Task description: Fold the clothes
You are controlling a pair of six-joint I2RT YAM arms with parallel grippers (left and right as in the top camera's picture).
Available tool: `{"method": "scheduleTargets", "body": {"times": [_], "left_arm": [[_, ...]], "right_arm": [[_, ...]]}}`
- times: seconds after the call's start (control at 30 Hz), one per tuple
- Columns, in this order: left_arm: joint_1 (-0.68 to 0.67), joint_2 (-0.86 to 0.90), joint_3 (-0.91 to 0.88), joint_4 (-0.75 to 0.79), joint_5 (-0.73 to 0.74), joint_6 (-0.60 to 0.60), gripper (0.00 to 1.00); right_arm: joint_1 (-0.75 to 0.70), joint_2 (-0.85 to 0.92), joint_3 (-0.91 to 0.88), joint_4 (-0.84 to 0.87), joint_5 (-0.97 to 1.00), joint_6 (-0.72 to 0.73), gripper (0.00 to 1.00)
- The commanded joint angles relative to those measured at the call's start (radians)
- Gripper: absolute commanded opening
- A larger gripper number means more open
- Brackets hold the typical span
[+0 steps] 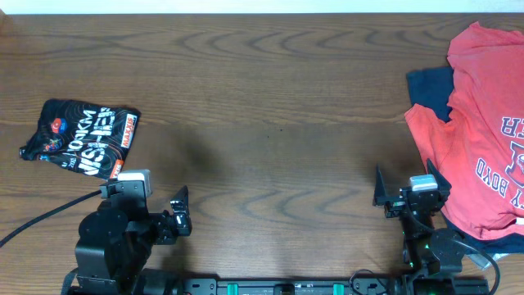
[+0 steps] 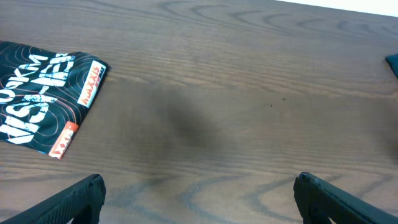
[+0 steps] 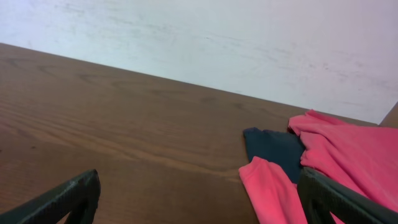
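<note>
- Left gripper [image 2: 199, 186]: seen fully spread in the left wrist view, nothing held between the fingers, only bare tabletop [image 2: 236, 93] below and ahead of it.
- Right gripper [image 3: 200, 183]: likewise wide apart, nothing gripped; it is held well above the table at the near edge.
- Black shirt [image 1: 82, 135]: found ahead of the left gripper and off to its left, well apart from it, lying flat as a compact rectangular packet with the white lettering and small logos facing up.
- Red shirt [image 1: 479, 123]: heaped loosely ahead of the right gripper and to its right, just beside it; a navy garment [image 1: 430, 86] is partly covered by it on the far side.
- Step judged: the fold on the black shirt looks finished; one edge is slightly ragged, but no open sleeve or hem can be made out.
- Next move, as judged: if more is to be folded, the red shirt would need to be pulled off the heap by the right gripper, dragged to the bare middle ahead of both grippers and spread flat before any fold is started.
- Risk noted: the navy garment could be dragged along with it.
</note>
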Motion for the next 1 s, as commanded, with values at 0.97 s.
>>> {"method": "scheduleTargets", "body": {"times": [0.97], "left_arm": [[0.183,-0.423,-0.396,0.142,-0.045,0.036,0.98]], "right_arm": [[0.008,-0.006,-0.004,0.0,-0.008,-0.007,0.99]]}}
